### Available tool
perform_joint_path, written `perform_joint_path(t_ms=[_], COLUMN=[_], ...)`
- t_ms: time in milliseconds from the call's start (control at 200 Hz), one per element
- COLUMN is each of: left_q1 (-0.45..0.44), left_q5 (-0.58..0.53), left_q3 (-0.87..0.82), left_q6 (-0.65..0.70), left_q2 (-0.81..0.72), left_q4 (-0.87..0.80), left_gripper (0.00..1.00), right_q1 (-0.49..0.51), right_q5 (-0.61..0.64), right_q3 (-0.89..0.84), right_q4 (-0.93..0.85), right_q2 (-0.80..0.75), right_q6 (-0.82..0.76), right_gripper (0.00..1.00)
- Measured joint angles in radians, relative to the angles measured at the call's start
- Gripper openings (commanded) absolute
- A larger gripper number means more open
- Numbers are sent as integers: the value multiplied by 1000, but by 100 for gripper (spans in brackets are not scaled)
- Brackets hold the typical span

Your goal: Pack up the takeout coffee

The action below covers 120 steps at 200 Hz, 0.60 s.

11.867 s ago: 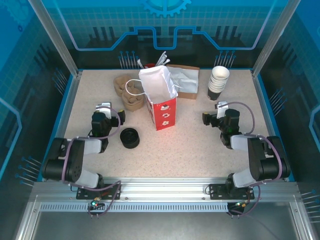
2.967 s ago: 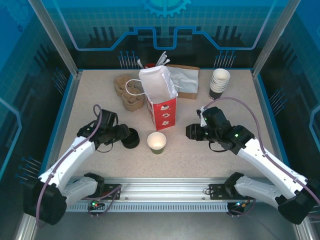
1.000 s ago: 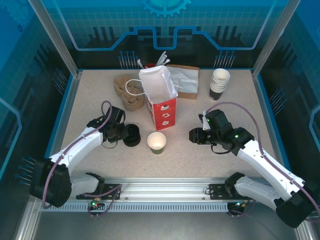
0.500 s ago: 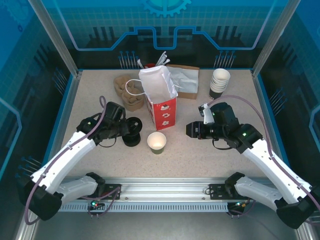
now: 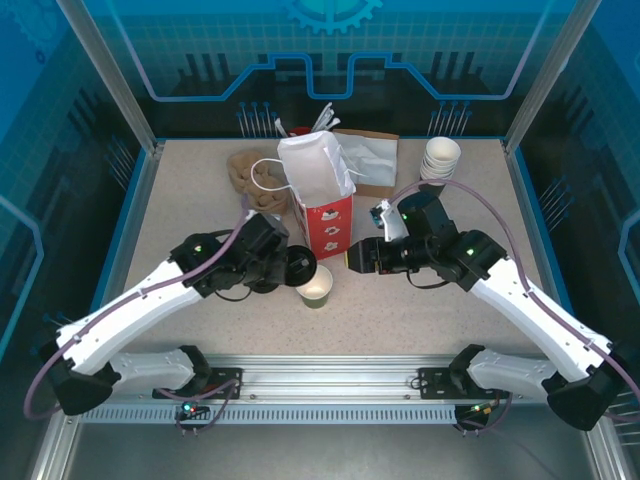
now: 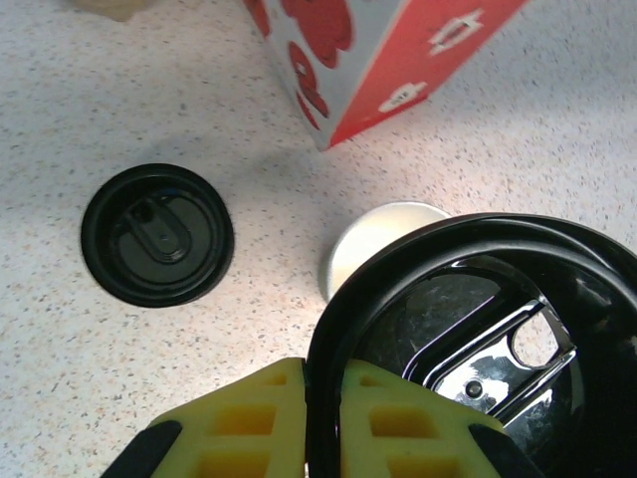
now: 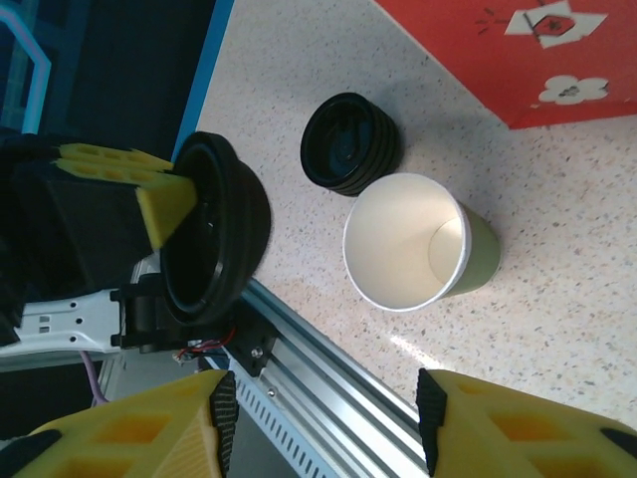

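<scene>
- Table point(image 5: 180, 210): speckled beige top, blue rim. Directions below are read from the top view, 12 o'clock being the far edge.
- Right arm: reaches in from 4 o'clock. The right gripper point(image 5: 358, 258) points toward 9 o'clock, just at 3 o'clock of the cup. In its wrist view the yellow fingers point(image 7: 139, 428) stand wide apart with nothing between them.
- Left arm: reaches in from 8 o'clock. The left gripper point(image 5: 283, 264) sits at 10 o'clock of the cup. Its yellow pads point(image 6: 254, 418) are clamped on the lid's rim.
- Bag point(image 5: 322, 200): red and white paper, upright, mouth open, white handle at its 9 o'clock side. It stands near the table centre.
- Box point(image 5: 378, 165): brown card with white paper inside, at 1 o'clock of the bag.
- Trays point(image 5: 250, 185): brown pulp, at 10 o'clock of the bag, just beside it.
- Cup stack point(image 5: 438, 160): white-lined cups, nested, at 2 o'clock of the bag and well apart from it.
- Cup point(image 5: 316, 288): olive-green sides, white inside, upright on the table with its mouth uncovered. It stands at 6 o'clock of the bag, near it, between the two grippers.
- Lid pile point(image 7: 350, 144): low, black, round, on the table at 9 o'clock of the cup, near it but apart.
- Lid point(image 5: 301, 265): black, round, held on edge by the left gripper, top side facing the right gripper. The right wrist view shows a gap between it and the cup.
</scene>
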Motion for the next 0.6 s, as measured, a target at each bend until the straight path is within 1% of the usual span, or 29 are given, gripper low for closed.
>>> perform_joint_path(t_ms=[95,290,600], left_q1=[-30,-69,-102], left_q5=[0,5,18], left_q3=[7,32,77], left_q6=[-5,-23,-25], left_q2=[41,112,202], left_q4=[15,63,122], left_gripper=[12,12,12], right_q1=[13,21,21], right_q5=[-3,-3,14], right_q3=[0,-2,-32], right_q4=[0,6,28], right_q2=[12,17,43], right_q6=[8,24,35], right_gripper=[57,57,56])
